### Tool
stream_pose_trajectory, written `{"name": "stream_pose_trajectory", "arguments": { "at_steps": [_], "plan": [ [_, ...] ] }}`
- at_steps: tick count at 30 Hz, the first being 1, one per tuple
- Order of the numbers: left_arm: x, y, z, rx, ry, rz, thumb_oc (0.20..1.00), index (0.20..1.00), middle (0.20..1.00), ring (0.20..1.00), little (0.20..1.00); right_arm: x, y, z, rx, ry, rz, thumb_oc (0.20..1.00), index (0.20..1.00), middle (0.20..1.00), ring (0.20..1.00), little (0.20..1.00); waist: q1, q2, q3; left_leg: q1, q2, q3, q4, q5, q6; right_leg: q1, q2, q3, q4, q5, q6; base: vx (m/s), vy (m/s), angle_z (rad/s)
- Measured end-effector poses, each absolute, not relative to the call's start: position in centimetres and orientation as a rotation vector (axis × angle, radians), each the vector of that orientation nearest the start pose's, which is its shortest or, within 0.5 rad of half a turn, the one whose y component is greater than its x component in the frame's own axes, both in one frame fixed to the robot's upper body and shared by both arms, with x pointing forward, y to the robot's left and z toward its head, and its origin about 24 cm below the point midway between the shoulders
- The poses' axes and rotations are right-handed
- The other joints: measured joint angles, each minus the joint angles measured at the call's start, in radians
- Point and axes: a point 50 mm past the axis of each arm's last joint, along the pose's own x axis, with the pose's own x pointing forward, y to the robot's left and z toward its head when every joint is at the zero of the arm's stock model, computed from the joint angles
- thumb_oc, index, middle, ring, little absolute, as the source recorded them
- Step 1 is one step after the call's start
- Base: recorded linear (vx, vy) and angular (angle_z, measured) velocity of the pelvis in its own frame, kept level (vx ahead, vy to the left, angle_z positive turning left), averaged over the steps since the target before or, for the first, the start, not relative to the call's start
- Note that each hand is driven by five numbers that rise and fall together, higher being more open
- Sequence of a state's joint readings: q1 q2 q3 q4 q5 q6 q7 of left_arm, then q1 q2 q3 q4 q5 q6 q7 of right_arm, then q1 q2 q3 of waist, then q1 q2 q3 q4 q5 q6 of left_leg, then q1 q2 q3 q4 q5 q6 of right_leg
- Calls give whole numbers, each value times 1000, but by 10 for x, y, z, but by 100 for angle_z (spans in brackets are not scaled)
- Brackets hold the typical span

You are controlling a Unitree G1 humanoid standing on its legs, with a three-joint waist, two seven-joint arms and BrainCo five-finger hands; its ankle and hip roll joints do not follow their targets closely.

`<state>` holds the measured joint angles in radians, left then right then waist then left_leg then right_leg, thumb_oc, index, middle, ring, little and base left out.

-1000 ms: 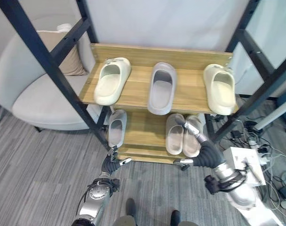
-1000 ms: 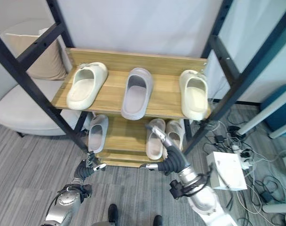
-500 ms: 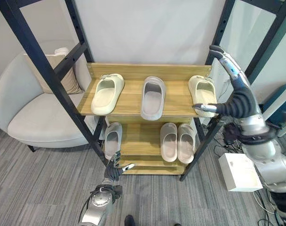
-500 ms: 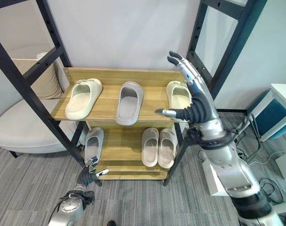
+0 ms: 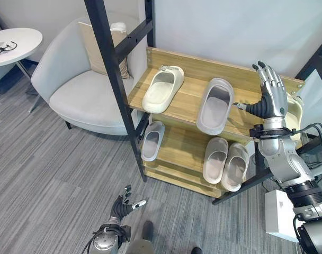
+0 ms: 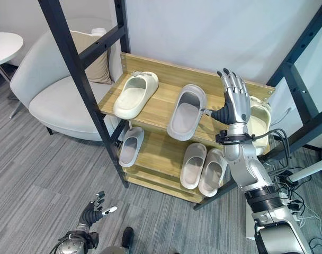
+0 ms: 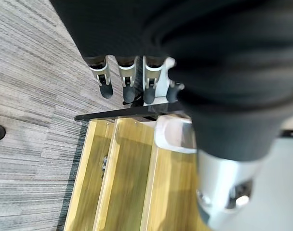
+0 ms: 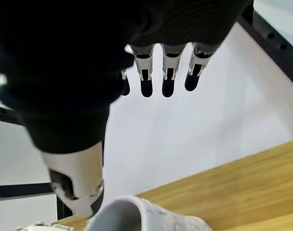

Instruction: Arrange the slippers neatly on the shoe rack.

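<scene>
3 slippers are seen on the top shelf of the shoe rack [image 5: 182, 103]: a cream slipper [image 5: 162, 89] at its left end, a grey slipper [image 5: 215, 105] mid-shelf, another cream slipper [image 6: 259, 119] at the right edge. The right hand [image 5: 270, 98] is raised over that right end, fingers spread, nothing grasped. The left hand [image 5: 122, 205] is held low above the floor, fingers released

Head stereo downward, wrist cameras close-up

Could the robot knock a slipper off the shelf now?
Maybe. The open right hand is raised between the grey slipper and the cream slipper at the top shelf's end. That cream one sits by the edge, so a clumsy reach might push it off. A sideways swing could bump the grey one crooked.
</scene>
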<state>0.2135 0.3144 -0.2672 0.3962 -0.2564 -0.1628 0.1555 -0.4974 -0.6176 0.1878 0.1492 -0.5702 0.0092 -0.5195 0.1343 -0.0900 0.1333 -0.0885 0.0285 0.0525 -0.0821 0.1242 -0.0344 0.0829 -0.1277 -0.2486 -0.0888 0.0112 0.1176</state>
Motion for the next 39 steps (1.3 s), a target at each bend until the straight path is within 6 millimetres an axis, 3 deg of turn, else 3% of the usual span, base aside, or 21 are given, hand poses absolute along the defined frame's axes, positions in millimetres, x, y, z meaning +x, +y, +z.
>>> {"name": "stream_pose_trajectory", "arguments": {
  "at_steps": [3,7,8,9,11,12,13,14,16,17,20,27,31,35,39],
  "plan": [
    [175,192,-70,116,456,32,1000,1000,1000,1000,1000,336,-219,184,-1154,-575,-451,1000,1000,1000,1000,1000,9,1,12,-14,2,-2,0,1,-1,-12,2,-2,0,0,0,0,0,0],
    [194,189,-59,120,393,23,1000,1000,1000,1000,1000,346,-214,196,-1162,-610,-480,1000,1000,1000,1000,1000,12,4,41,-23,2,0,1,4,0,-23,3,-2,5,0,0,-78,-10,-1],
    [204,184,-53,139,360,-4,1000,1000,1000,1000,1000,353,-211,204,-1189,-628,-480,1000,1000,1000,1000,1000,9,6,49,-35,5,-1,1,9,-1,-36,6,-1,5,4,-4,-148,-4,0],
    [229,173,-34,157,263,-56,1000,1000,1000,1000,1000,366,-209,219,-1236,-637,-496,1000,1000,1000,1000,1000,11,9,76,-65,13,-9,1,23,-3,-62,15,-3,5,12,-8,-126,-4,8],
    [249,161,-13,145,157,-80,1000,1000,1000,1000,1000,375,-215,233,-1244,-607,-544,1000,1000,1000,1000,1000,18,13,100,-97,17,-18,1,35,-5,-89,20,-13,5,16,-9,-72,6,13],
    [262,155,2,145,89,-97,1000,1000,1000,1000,1000,379,-215,256,-1234,-637,-591,928,928,928,928,928,20,23,125,-110,17,-23,1,43,-2,-100,20,-19,5,23,-11,-83,10,10],
    [265,154,7,148,69,-95,1000,1000,1000,1000,1000,380,-214,261,-1230,-638,-594,802,802,802,802,802,19,25,127,-118,17,-24,1,44,-2,-107,19,-19,5,25,-10,-79,14,8],
    [268,153,12,150,47,-93,1000,1000,1000,1000,1000,381,-211,264,-1233,-652,-588,617,617,617,617,617,19,27,134,-119,16,-24,1,44,-1,-108,17,-20,5,26,-9,-38,6,2],
    [275,154,20,153,15,-75,1000,1000,1000,1000,1000,381,-208,268,-1222,-665,-589,561,561,561,561,561,13,26,138,-119,13,-24,1,44,-1,-108,14,-21,5,28,-9,0,0,0],
    [276,153,23,151,4,-74,1000,1000,1000,1000,1000,382,-211,271,-1213,-654,-604,567,567,567,567,567,15,27,141,-120,13,-24,1,44,-1,-108,15,-22,5,28,-9,0,0,0],
    [276,153,24,146,-7,-58,1000,1000,1000,1000,1000,382,-211,273,-1193,-643,-620,1000,1000,1000,1000,1000,16,27,144,-120,12,-25,1,43,-2,-107,15,-22,5,27,-9,33,4,1],
    [265,164,15,127,29,-9,1000,1000,1000,1000,1000,369,-194,279,-1058,-732,-629,1000,1000,1000,1000,1000,12,27,143,-111,11,-25,1,44,-2,-98,15,-23,5,27,-10,31,2,1],
    [256,166,6,124,64,-6,1000,1000,1000,1000,1000,353,-187,265,-928,-774,-639,1000,1000,1000,1000,1000,9,30,142,-78,7,-25,0,41,1,-64,11,-21,5,24,-9,13,-2,2],
    [248,166,-1,119,101,-4,1000,1000,1000,1000,1000,334,-165,244,-800,-801,-582,1000,1000,1000,1000,1000,4,35,138,-57,7,-24,0,39,-1,-44,11,-15,5,25,-9,11,-2,-2],
    [245,160,-4,98,117,-15,1000,1000,1000,1000,1000,323,-145,239,-768,-854,-523,1000,1000,1000,1000,1000,-2,57,122,-50,7,-27,0,39,-1,-36,12,-15,5,26,-10,0,2,1]
  ]
}}
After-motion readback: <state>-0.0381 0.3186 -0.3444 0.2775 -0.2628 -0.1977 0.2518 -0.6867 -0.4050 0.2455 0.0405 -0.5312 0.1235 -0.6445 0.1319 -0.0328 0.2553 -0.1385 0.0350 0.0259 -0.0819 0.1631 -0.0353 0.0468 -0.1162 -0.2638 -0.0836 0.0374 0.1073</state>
